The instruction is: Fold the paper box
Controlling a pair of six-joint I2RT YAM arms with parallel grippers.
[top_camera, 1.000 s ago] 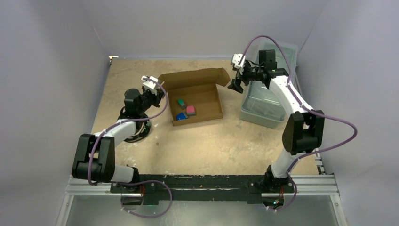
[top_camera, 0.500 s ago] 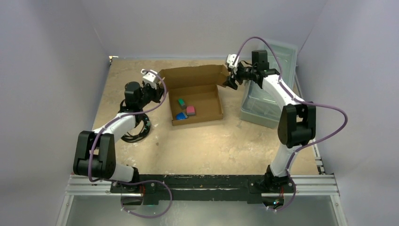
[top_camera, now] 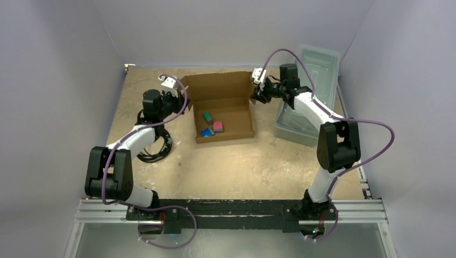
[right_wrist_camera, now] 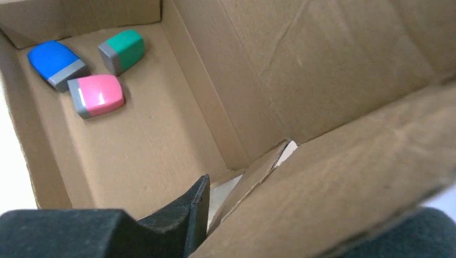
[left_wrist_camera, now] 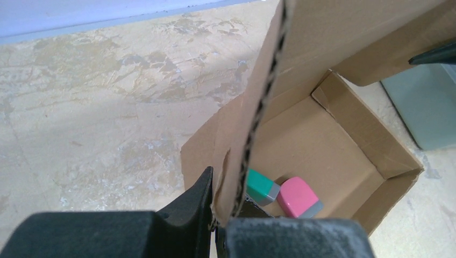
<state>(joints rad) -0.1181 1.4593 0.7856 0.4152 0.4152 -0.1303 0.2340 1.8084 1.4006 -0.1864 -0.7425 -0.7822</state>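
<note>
The paper box [top_camera: 236, 129] is brown corrugated cardboard lying open mid-table, its lid [top_camera: 218, 86] standing up at the back. My left gripper [top_camera: 180, 98] is shut on the lid's left side flap [left_wrist_camera: 258, 107], with the flap's edge pinched between the black fingers [left_wrist_camera: 193, 204]. My right gripper [top_camera: 255, 94] is at the lid's right end. Its jaws straddle the right flap [right_wrist_camera: 344, 183], and a sliver of gap shows beside the left finger [right_wrist_camera: 188, 212]. The other finger is mostly hidden behind the cardboard.
Three small blocks lie in the box: blue [right_wrist_camera: 56, 63], pink [right_wrist_camera: 97, 94] and green [right_wrist_camera: 122, 49]. A clear plastic bin [top_camera: 306, 115] stands right of the box, under the right arm. A coil of black cable [top_camera: 153, 149] lies on the table at the left.
My right gripper has moved slightly left at the lid's right flap, and its jaws have narrowed around it. The lid stands more upright. The left gripper has shifted slightly back, still gripping.
</note>
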